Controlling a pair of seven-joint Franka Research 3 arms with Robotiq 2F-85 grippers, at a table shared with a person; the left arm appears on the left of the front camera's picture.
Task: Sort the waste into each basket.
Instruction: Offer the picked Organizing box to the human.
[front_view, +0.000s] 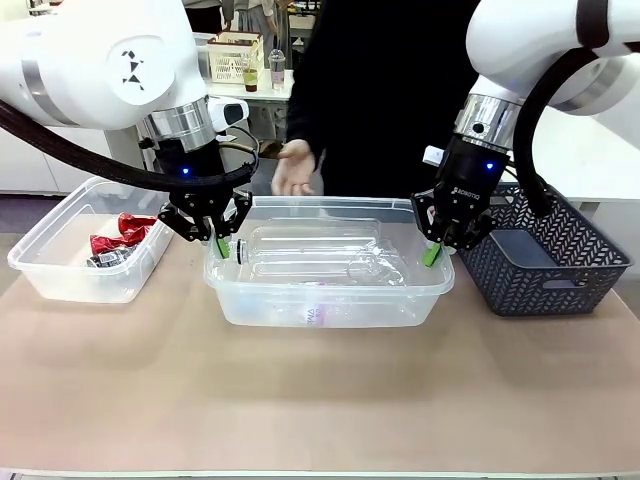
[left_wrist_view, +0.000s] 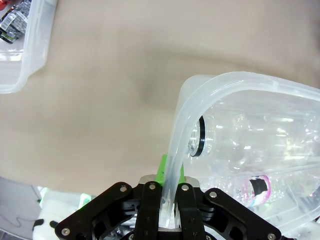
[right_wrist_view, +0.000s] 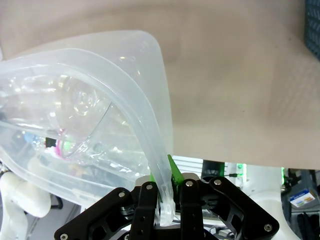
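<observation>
1. Our left gripper (front_view: 226, 247) pinches the middle tub's (front_view: 330, 305) rolled clear rim; our right gripper (front_view: 434, 252) pinches its opposite end.
2. Inside it lie glossy clear bottles (front_view: 320, 256).
3. Left of it, another tub (front_view: 60, 270) holds crumpled red cans (front_view: 118, 240).
4. Wrist views reveal a pink label (left_wrist_view: 255, 187).

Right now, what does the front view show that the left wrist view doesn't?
Front only: the right gripper shut on the middle tub's right rim, the dark lattice basket, a person's hand. Both: a bottle's pink label, the left gripper shut on that tub's left rim, clear bottles inside, the left tub holding red cans.
</observation>
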